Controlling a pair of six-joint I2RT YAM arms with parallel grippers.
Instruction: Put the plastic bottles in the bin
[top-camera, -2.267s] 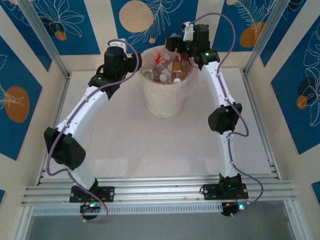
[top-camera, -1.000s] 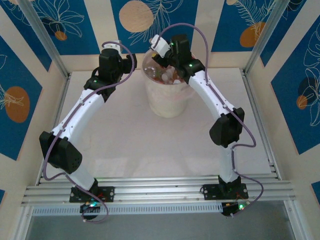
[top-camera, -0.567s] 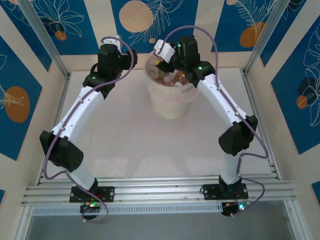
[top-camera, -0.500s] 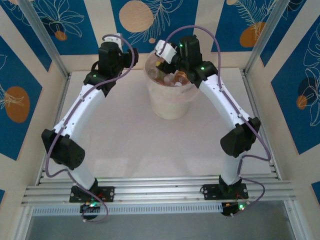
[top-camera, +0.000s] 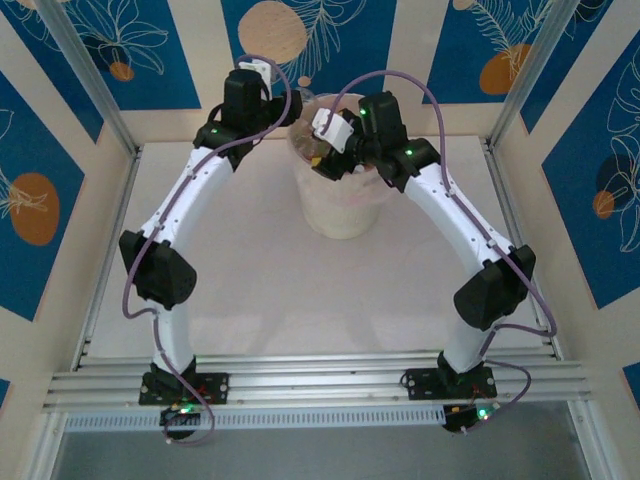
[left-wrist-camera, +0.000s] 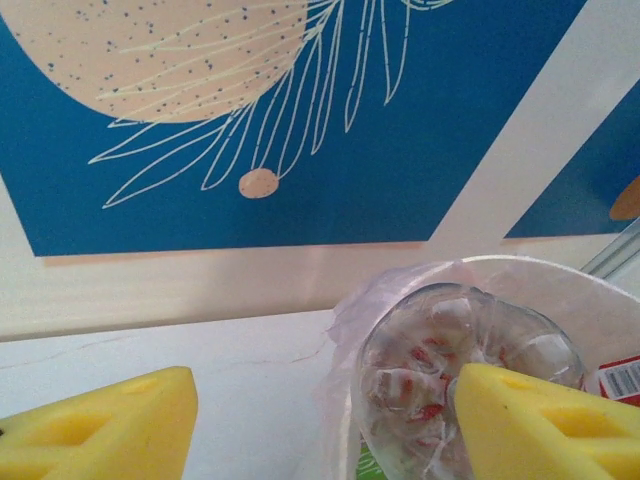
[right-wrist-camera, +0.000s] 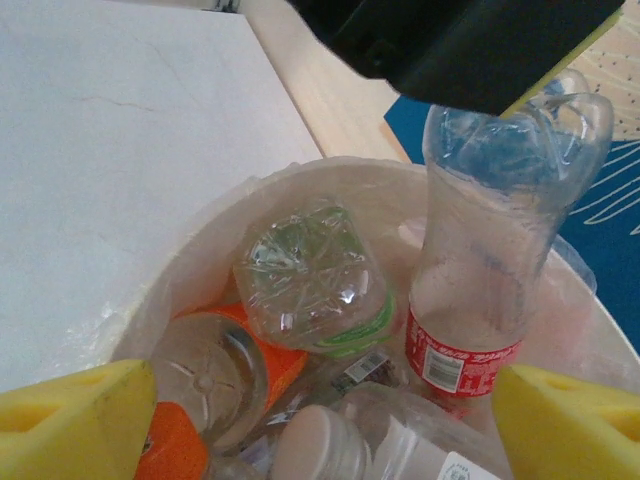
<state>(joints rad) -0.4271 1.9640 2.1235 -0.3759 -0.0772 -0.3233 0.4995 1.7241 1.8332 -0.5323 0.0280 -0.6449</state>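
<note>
My right jaws are hanging released, spread wide, over the bin (top-camera: 340, 212) at the far middle of the table (top-camera: 250, 290), where the bottles (right-wrist-camera: 310, 280) are lying heaped inside. My left jaws are standing parted at the bin's rim, grasping nothing, one finger (left-wrist-camera: 540, 420) just beside the upturned base of a red-label bottle (right-wrist-camera: 465, 300) standing in the bin.

Bin (top-camera: 340, 215) mouth obstructed: bottles (right-wrist-camera: 310, 285) heaped near rim, 1 upright bottle (right-wrist-camera: 490, 250) under left hand (left-wrist-camera: 325, 415). Counter (top-camera: 290, 290) in front open.
</note>
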